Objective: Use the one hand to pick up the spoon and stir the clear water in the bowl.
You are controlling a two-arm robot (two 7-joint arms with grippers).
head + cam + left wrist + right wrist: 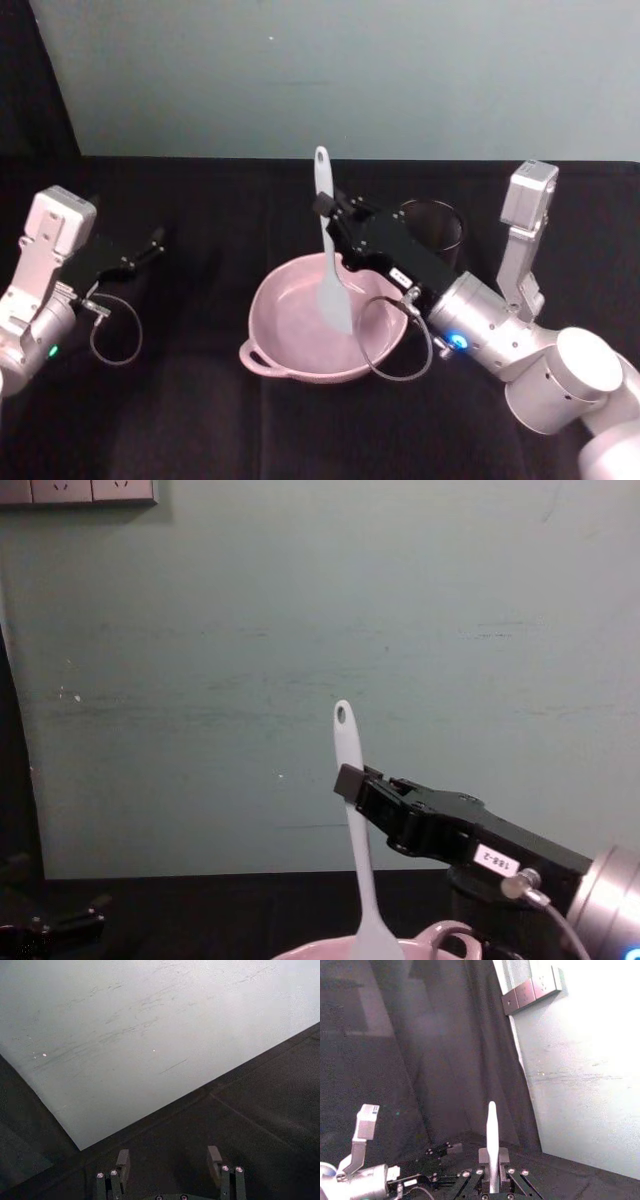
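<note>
2 broad surfaces frame the jaws: a teal wall (350, 70) rising behind them and a black-clothed table (200, 400) spread beneath them. High on that wall, up and to the left of the jaws in the chest view, runs a strip of white wall sockets (80, 490).

Directly below the right gripper's (330, 212) jaws sits the pale pink bowl (290, 330), wide and shallow, with its small loop handle on the rim down and left of them. Whether water lies in it cannot be told.

Back from the jaws, on their right, the black wire-mesh cup (440, 225) stands just past the bowl's far rim. The gripper's own black body crosses in front of it and hides part of its wall.

Well to the left of those jaws, the left gripper (155, 240) hangs over bare cloth, its 2 fingers parted with nothing between them.

The right jaws are clamped on the handle of the white plastic spoon (330, 270), below its holed end. It stands nearly upright, its blade down inside the bowl; contact with the bottom cannot be told.

A thin cable loop (400, 355) from the right wrist hangs over the bowl's right rim.
</note>
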